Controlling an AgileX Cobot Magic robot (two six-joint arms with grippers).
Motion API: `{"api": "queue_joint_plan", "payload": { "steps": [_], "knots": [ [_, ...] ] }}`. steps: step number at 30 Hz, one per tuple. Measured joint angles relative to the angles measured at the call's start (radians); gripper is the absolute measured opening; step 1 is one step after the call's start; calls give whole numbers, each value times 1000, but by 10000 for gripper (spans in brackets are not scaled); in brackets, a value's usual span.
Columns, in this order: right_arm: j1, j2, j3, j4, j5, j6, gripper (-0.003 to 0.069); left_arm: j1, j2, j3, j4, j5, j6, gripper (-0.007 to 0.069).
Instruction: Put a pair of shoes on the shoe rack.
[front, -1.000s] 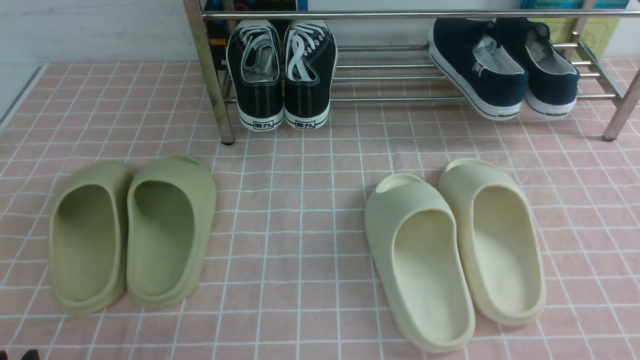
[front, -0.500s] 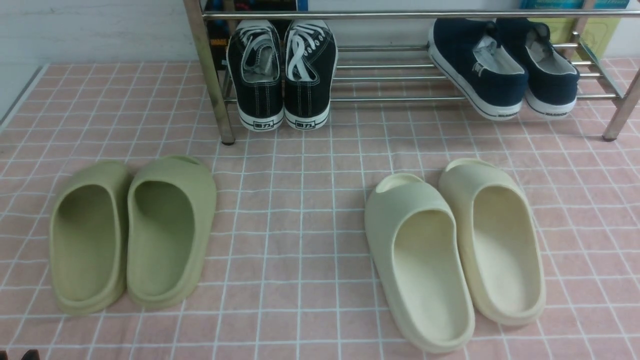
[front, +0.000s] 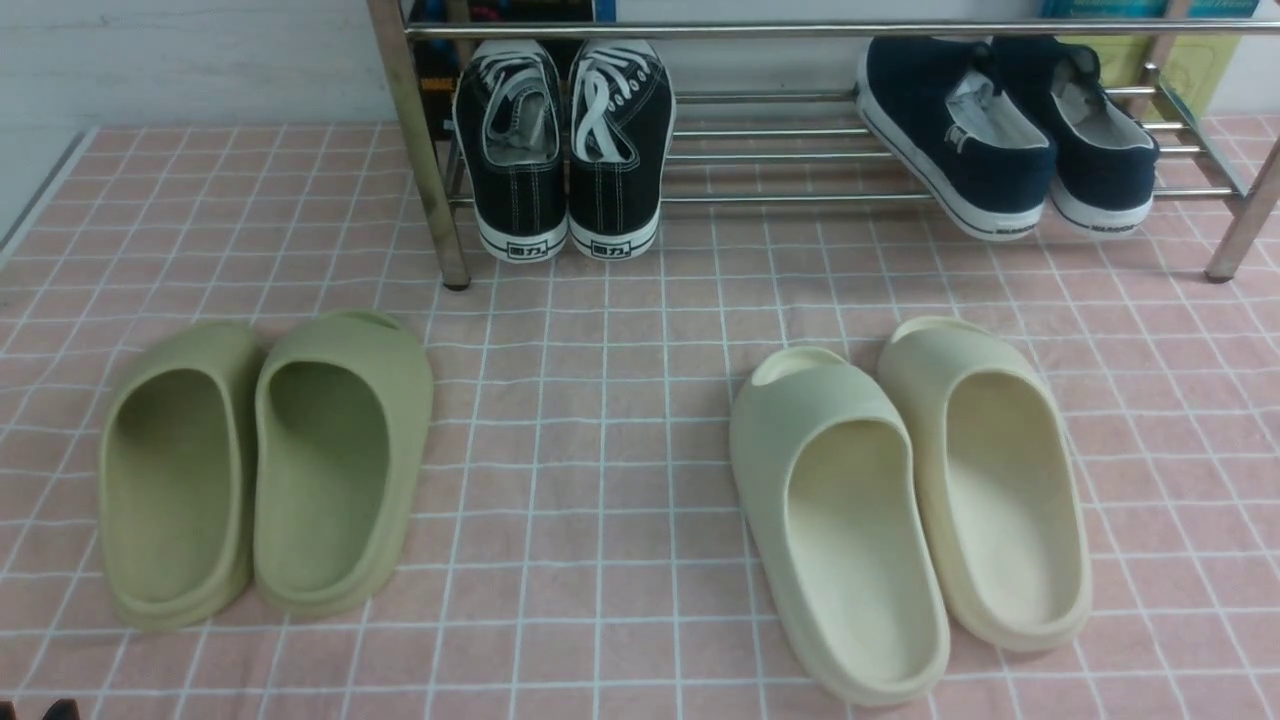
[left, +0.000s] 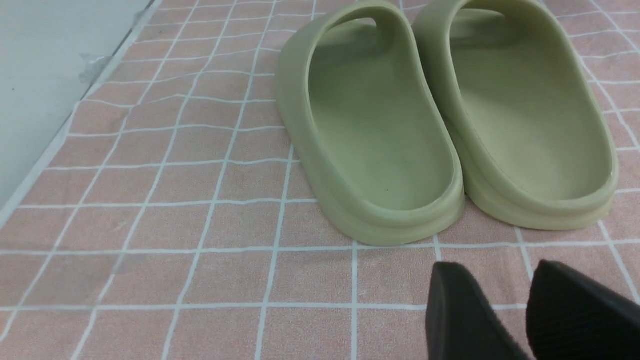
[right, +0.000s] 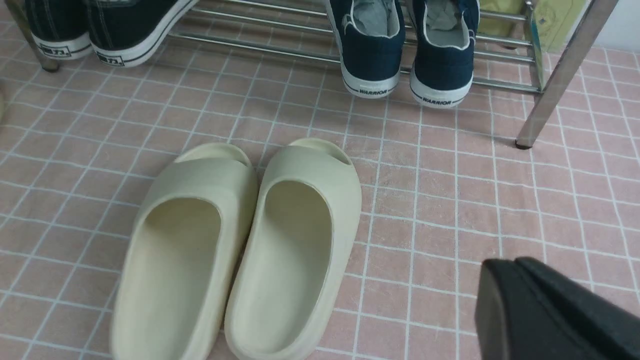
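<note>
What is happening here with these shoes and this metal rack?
The robot holds nothing at this moment. Its left pincer is open and empty, near the green slides, and its right pincer is shut and empty. The navy slip-on shoes already rest on the lower bars of the shoe rack, and the black sneakers are there too. The green slides and the cream slides stand on the checked cloth in front.
</note>
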Motion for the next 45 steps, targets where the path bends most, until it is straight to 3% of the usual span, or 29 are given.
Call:
{"api": "queue_joint_plan", "payload": {
  "steps": [8,14,16,17,21,24,28,34,45],
  "knots": [
    [1,0,7,53,-7,-12,-11,0,0,0,0,0,0,241],
    [78,-30,139,58,-234,-85,-20,0,0,0,0,0,0,241],
    [118,-99,265,-1,-411,-55,-20,0,0,0,1,0,0,241],
    [119,-106,275,-12,-423,-49,-20,0,0,0,1,0,0,241],
    [96,-275,491,-160,-587,143,-20,0,0,0,1,0,0,241],
    [40,-393,626,-250,-608,275,-20,0,0,0,1,0,0,241],
    [-15,-517,789,-271,-616,326,-20,0,0,0,1,0,0,241],
    [-56,-599,989,-145,-674,290,-20,0,0,0,1,0,0,241],
    [-56,-599,989,-113,-585,234,-20,0,0,0,2,0,0,241]
  ]
}}
